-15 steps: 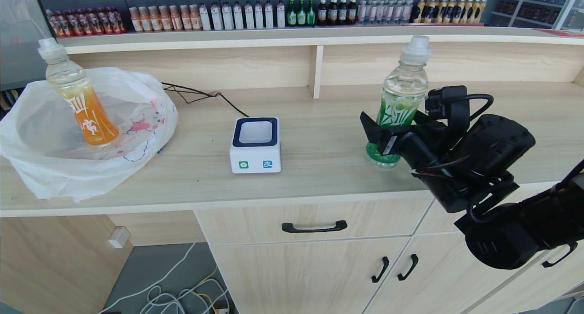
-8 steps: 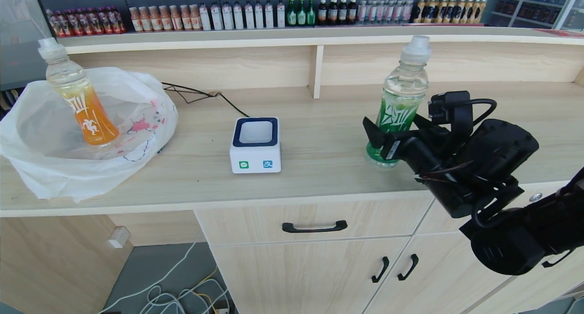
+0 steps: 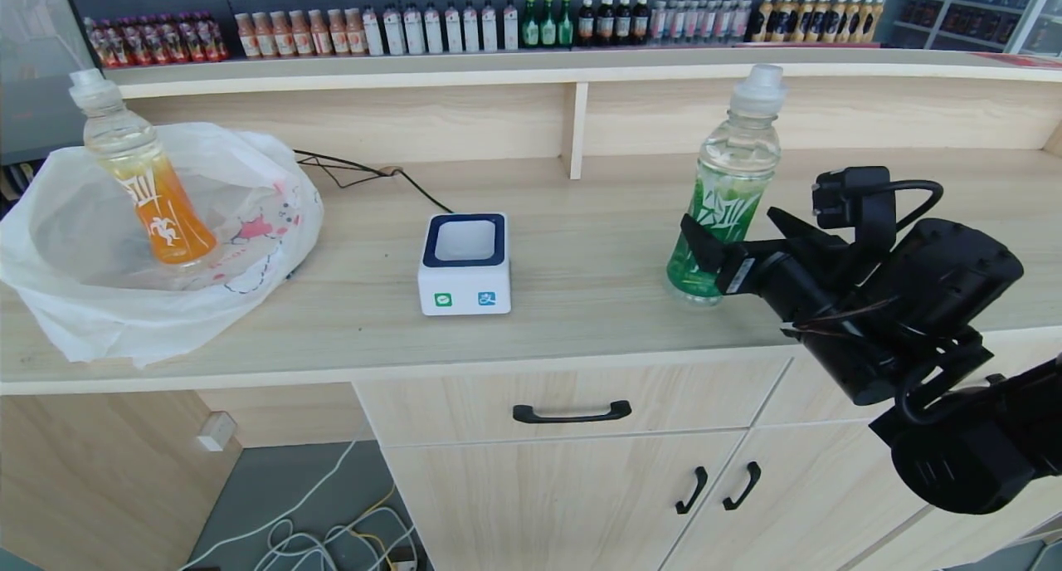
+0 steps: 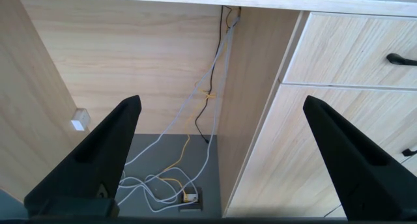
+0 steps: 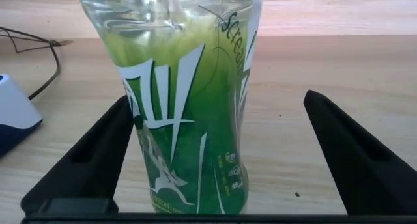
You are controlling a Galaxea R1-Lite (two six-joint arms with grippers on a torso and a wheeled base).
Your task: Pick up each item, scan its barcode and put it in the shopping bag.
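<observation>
Head view first: the green bottle [image 3: 730, 181] stands upright on the surface [image 3: 581, 264], on the robot's right, and the right tool [image 3: 734, 231] is level with its lower half, fingers spread wide to either side and not clamped. By my read, this is the grasp step for the second item, since an orange bottle [image 3: 149, 181] already stands in the shopping bag [image 3: 99, 305] at the far left. The scanner [image 3: 465, 264] sits between bag and green bottle, well apart from both. The next move calls for closing squarely on the label area without tipping the tall bottle, then lifting it across to the scanner's window.

Left wrist view: the left tool [image 4: 221, 103] hangs released, fingers apart, below the surface, facing the cupboard side and the loose cables [image 4: 169, 185] on the floor.

Right wrist view: the green bottle [image 5: 189, 120] stands between the open jaws of the right tool [image 5: 216, 100], nearer one finger than the other, so centring matters.

The surface is pale wood with drawers beneath, and a shelf of drinks [image 3: 498, 23] lines the back wall.
</observation>
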